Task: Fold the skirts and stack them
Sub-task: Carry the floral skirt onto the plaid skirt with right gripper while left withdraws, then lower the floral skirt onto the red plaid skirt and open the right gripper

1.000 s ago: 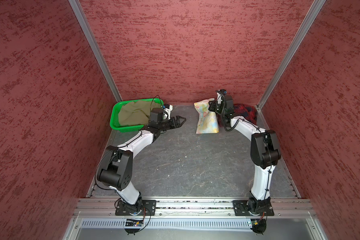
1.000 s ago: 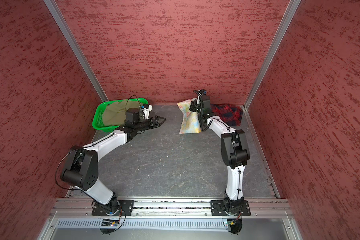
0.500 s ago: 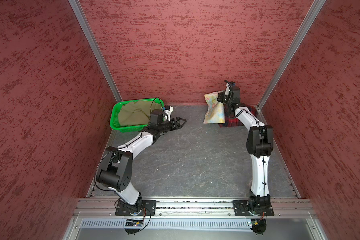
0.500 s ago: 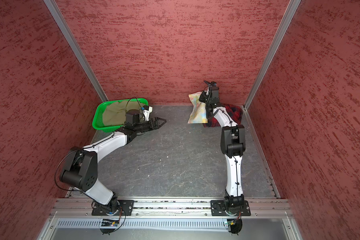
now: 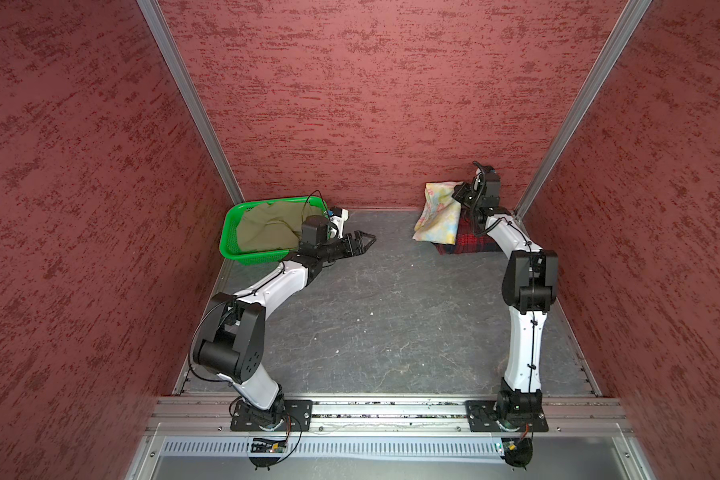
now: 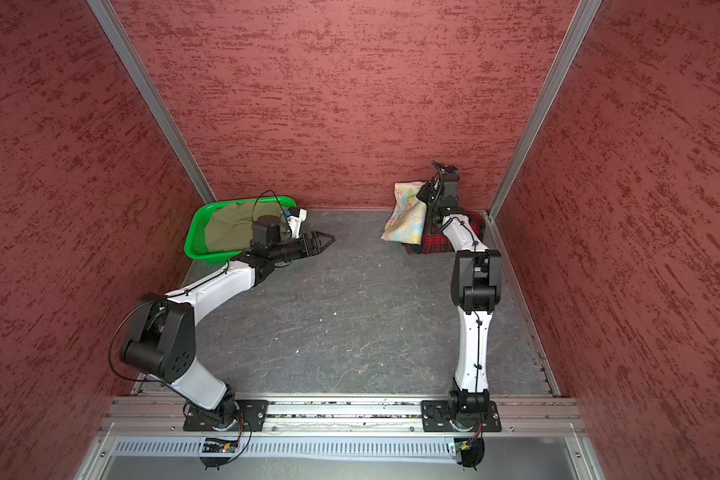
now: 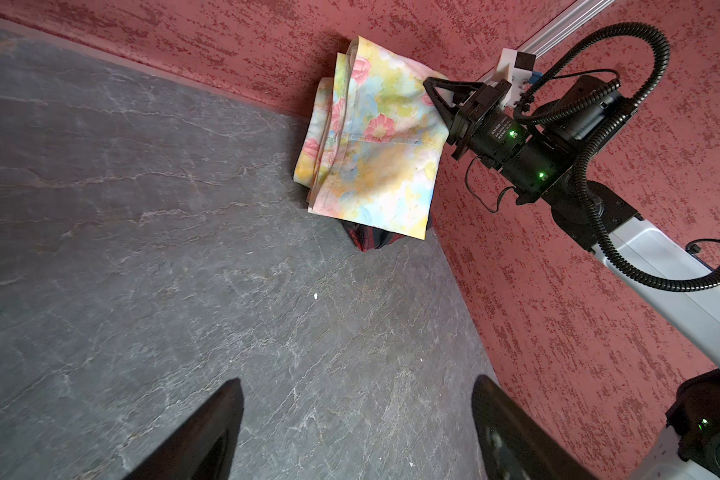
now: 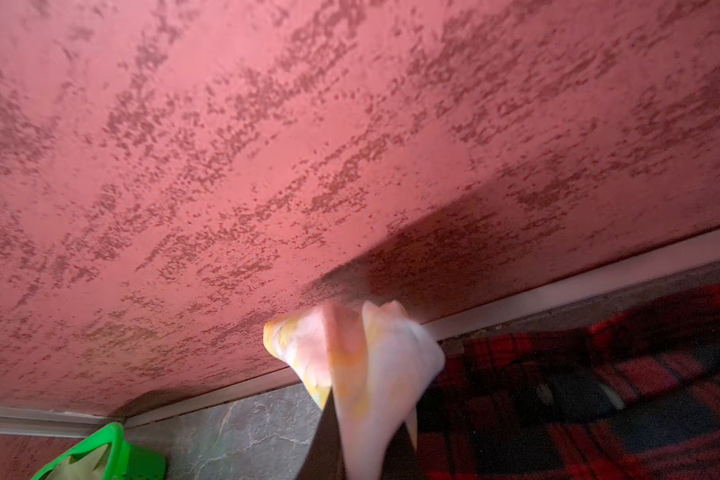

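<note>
Holding the floral skirt up off the floor in the pinching right gripper, swinging it rightward from beside the plaid skirt toward the back corner, now dangling partly over that plaid skirt.

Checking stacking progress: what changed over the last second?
The right gripper, shut on the floral skirt, carried it toward the back right corner, so it hangs over the plaid skirt. The open left gripper, olive skirt and green basket stayed put.
</note>
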